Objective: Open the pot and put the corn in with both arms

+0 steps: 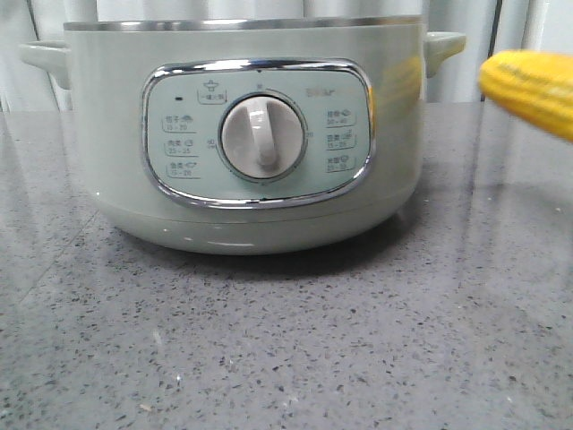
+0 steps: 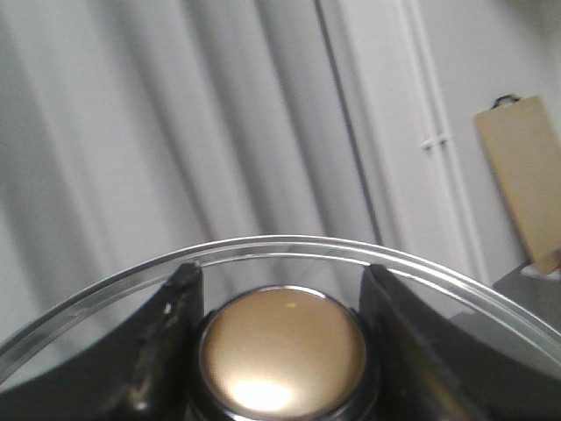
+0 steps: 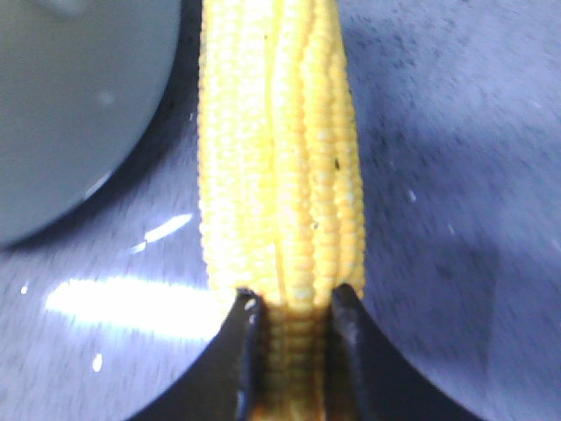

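The pale green pot [image 1: 242, 134] stands in the middle of the grey table, its white dial [image 1: 260, 136] facing me and its steel rim bare at the top. The yellow corn [image 1: 530, 90] hangs in the air at the right edge of the front view, level with the pot's right handle [image 1: 444, 47]. My right gripper [image 3: 294, 303] is shut on the corn [image 3: 279, 149] near one end, above the table beside the pot's wall [image 3: 70, 105]. My left gripper [image 2: 279, 276] is shut on the glass lid's round knob [image 2: 282, 351], holding the lid [image 2: 263, 247] up against the curtain. Neither gripper shows in the front view.
The speckled grey tabletop [image 1: 286, 340] runs in front of the pot. A white curtain [image 2: 175, 132] hangs behind. A tan board [image 2: 524, 175] leans against the wall in the left wrist view.
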